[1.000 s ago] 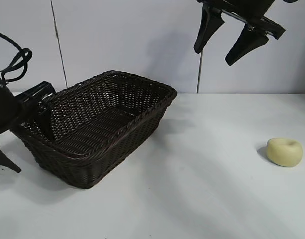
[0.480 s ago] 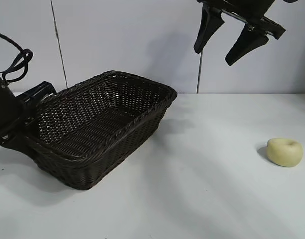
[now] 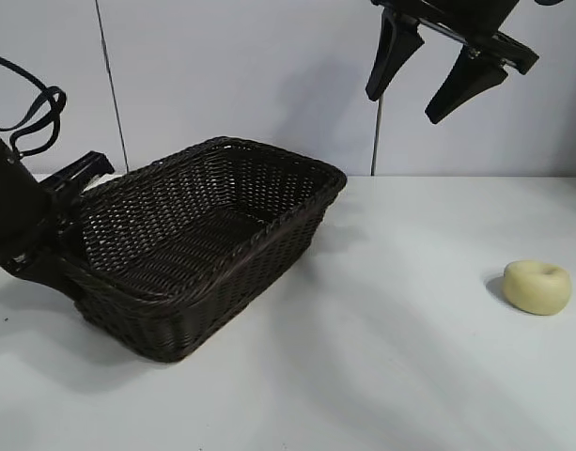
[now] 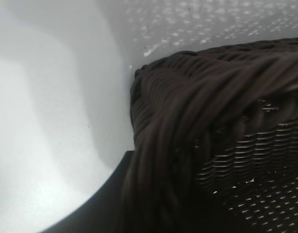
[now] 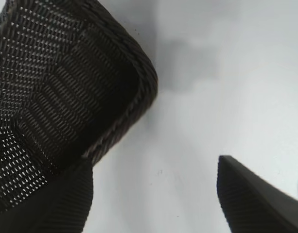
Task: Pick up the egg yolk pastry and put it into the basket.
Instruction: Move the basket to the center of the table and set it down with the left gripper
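White table (image 3: 381, 357), pale wall behind, 2 arms in the exterior view.

Basket (image 3: 203, 235): dark brown wicker, set on the left half of the table, long axis running diagonally from near-left to far-right. The near-left end is seen raised a little off the surface, the far-right corner nearest the table's back edge. Interior seen bare.

Left gripper (image 3: 70, 246): positioned at the basket's left short end, low, at the left edge of the exterior view. Fingers are closed together on the braided rim of that end; in the left wrist view the rim (image 4: 197, 111) fills most of the picture, pressed close against the dark finger below it. A black cable loop (image 3: 34, 117) is seen above the arm.

Right gripper (image 3: 436, 73): held high, near the top of the exterior view, above and behind the table's middle-right. Its 2 fingers are spread well apart, pointing down, with nothing between them. In the right wrist view the 2 fingertips (image 5: 255, 204) frame bare table, and the basket's far-right corner (image 5: 144, 77) is seen at upper left.

Egg yolk pastry (image 3: 537, 287): pale yellow, rounded, dimple on top, lying on the table at far right, well apart from the basket and from both grippers. Not touched by anything.
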